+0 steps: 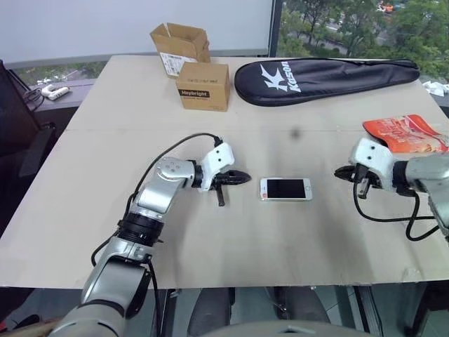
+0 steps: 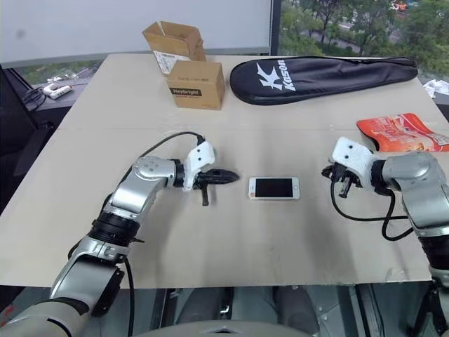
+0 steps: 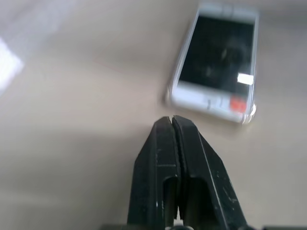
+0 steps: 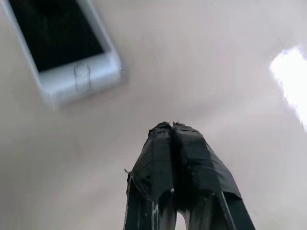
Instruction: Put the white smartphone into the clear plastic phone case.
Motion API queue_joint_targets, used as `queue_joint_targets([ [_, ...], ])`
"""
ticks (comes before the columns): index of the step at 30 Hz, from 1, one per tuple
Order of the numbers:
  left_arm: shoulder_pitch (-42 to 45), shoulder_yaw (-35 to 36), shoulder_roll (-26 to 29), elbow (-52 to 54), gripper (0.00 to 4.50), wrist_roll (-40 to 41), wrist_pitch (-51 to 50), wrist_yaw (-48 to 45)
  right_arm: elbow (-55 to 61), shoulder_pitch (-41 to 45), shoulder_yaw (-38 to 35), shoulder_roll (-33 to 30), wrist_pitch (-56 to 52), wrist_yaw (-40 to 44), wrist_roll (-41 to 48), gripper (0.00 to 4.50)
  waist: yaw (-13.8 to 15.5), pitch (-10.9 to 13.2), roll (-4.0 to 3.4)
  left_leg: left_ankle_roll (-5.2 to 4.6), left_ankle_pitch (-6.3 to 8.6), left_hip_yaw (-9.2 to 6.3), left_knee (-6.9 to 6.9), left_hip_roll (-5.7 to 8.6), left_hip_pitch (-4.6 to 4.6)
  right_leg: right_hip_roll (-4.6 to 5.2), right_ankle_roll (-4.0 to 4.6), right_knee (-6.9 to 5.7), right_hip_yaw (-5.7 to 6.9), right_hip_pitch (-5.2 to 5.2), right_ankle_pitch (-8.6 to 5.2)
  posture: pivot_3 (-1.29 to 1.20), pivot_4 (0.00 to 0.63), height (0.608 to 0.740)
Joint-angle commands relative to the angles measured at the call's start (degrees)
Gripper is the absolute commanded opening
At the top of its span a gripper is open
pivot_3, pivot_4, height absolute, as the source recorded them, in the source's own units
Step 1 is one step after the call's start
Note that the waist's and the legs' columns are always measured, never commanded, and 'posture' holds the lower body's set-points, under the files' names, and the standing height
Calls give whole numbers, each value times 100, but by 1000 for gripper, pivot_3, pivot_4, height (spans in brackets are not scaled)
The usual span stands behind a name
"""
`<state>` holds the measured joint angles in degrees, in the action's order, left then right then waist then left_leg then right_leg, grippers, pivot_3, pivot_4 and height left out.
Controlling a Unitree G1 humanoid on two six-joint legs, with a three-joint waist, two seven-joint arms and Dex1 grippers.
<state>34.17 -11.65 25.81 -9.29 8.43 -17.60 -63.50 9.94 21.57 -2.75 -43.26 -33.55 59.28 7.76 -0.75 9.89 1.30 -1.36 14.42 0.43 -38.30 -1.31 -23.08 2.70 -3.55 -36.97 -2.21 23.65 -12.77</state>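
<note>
Tabletop (image 1: 210,232) holds white smartphone (image 1: 285,189) between closed, empty left claw (image 1: 242,177) and right claw (image 1: 339,171).

The table (image 1: 105,232) carries 1 phone (image 1: 285,189), 2 cardboard boxes, 1 open (image 1: 179,43) and 1 closed (image 1: 203,86), 1 black racket bag (image 1: 323,78) and 1 orange mouse pad (image 1: 405,133). 2 grippers show, left (image 1: 240,177) and right (image 1: 342,172).
</note>
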Motion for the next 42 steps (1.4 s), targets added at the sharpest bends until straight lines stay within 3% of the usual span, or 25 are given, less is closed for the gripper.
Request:
queue_joint_targets([
  [1, -108, 75, -328, 439, 0, 389, 31, 92, 224, -256, -626, 705, 271, -467, 740, 49, 6, 0, 0, 0, 0, 0, 0, 1, 1, 0, 0, -1, 0, -2, 0, 0, 150, 740],
  [4, -244, 23, -646, 422, 0, 520, -28, 212, 99, -594, -958, 1470, 489, -647, 1387, 49, 8, 0, -1, 0, 0, 1, 0, 2, 1, 1, 0, -1, -1, -2, 0, 0, 150, 740],
  [12, -364, -342, -930, -491, 0, 110, 465, 355, -770, -1206, -1075, 2375, 2055, -482, 1812, 49, -21, -1, -2, 0, 0, 8, 1, 3, 10, -1, 0, -4, -9, -3, 0, 0, 150, 740],
  [21, -334, -612, -892, -1191, 0, -263, 742, 385, -1994, -1237, -65, 1689, 2485, -497, 545, 49, -7, -27, -13, 0, 0, 12, 0, 3, 27, -1, 0, -8, -12, -18, 0, 0, 150, 740],
  [29, -356, -651, -900, -1237, 0, -318, 859, 432, -1887, -1244, 729, 1195, 2238, -487, 102, 49, -9, -126, 22, -1, 2, 8, 12, 1, 125, -2, 18, 10, -9, -114, -22, 0, 150, 740],
  [42, -383, -652, -908, -1242, 0, -408, 966, 544, -1767, -913, 1804, 816, 1883, -407, -946, 49, -20, -238, 82, -2, 2, 7, 15, -3, 132, -2, 24, 11, -9, -115, -19, 0, 150, 740],
])
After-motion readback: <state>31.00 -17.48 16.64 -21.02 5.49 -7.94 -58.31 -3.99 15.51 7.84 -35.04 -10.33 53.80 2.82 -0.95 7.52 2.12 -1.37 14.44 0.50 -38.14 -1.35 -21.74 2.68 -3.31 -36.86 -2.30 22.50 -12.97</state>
